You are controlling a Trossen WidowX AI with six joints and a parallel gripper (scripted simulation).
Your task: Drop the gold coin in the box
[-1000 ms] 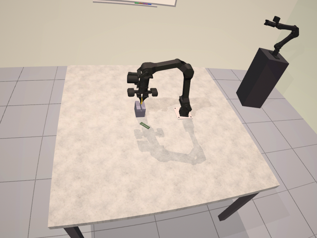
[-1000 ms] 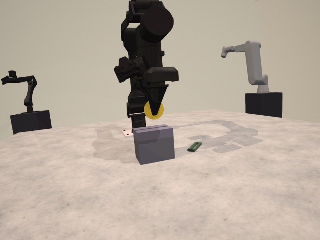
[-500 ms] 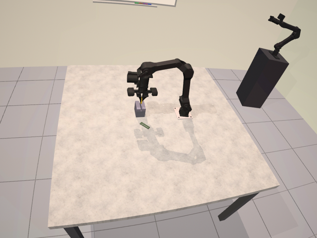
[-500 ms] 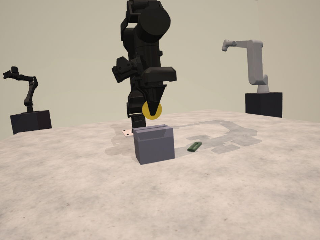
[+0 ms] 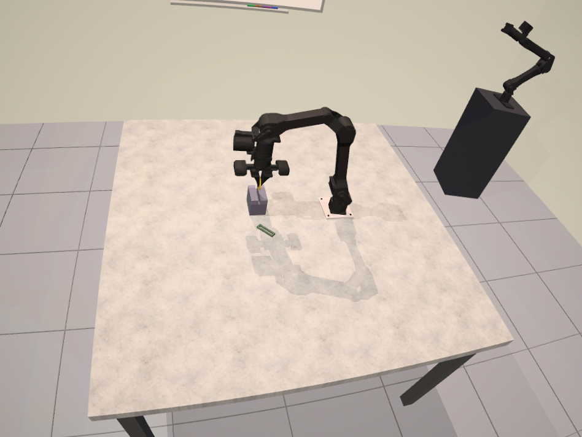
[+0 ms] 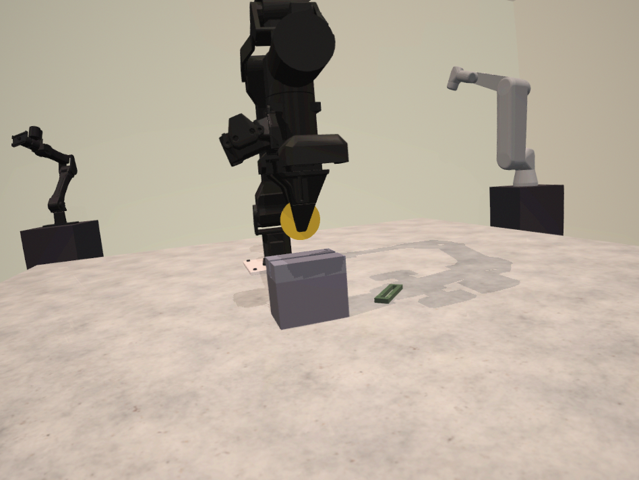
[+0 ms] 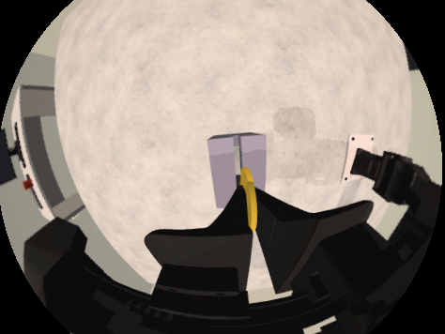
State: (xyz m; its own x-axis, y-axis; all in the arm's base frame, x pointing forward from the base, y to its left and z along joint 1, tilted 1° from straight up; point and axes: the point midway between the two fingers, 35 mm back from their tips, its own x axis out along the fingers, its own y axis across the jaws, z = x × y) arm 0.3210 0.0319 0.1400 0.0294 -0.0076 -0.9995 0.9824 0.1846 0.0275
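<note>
My gripper (image 5: 259,185) (image 6: 302,227) (image 7: 243,189) points down and is shut on the gold coin (image 5: 259,182) (image 6: 287,221) (image 7: 252,206). The coin is upright, face-on in the exterior view and nearly edge-on in the wrist view. The grey box (image 5: 257,207) (image 6: 309,299) (image 7: 222,164) is below it, with the lid slot running lengthwise. In the exterior view a gap shows between coin and lid. In the wrist view the coin's lower edge appears slightly right of the slot line and a little tilted to it. The green holder (image 5: 265,230) (image 6: 379,299) is empty.
The arm's white base plate (image 5: 324,207) (image 6: 253,266) (image 7: 348,157) is bolted to the table (image 5: 188,305) (image 6: 206,387) right of the box in the top view. Other arms on dark pedestals (image 5: 479,145) (image 6: 526,209) are beyond the table.
</note>
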